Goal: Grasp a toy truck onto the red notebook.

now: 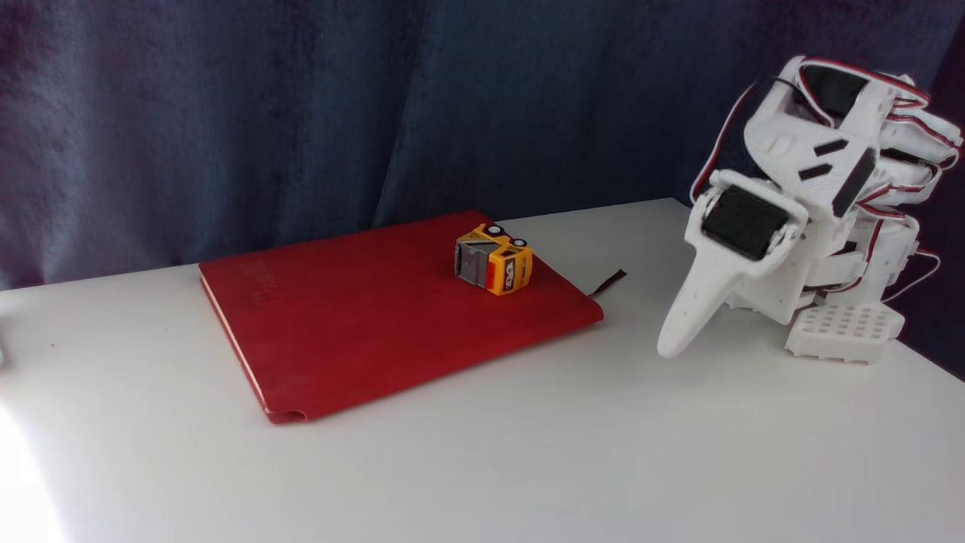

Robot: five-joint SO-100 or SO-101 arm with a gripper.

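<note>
a dark blue curtain [301, 113] hangs in folds behind everything in the fixed view, rising from the far edge of the white table [482, 452]. the red notebook [377, 317] lies flat and closed on that table, angled so one corner points toward the camera, cream page edges showing along its left side and a faint embossed mark near its far left corner. to the right of the notebook, well apart from it, the white arm [822, 188] sits folded low over its base, red, white and black wires looped along its upper links. its gripper [675, 343] points down and to the left, the tip close above the table right of the notebook's right corner; it holds nothing, and whether the fingers are parted or closed cannot be told from this angle. the toy truck [494, 260] rests on the notebook near its far right edge, tipped on its side with wheels facing up and back. a thin dark ribbon bookmark [608, 283] pokes out from the notebook's right corner onto the table.
</note>
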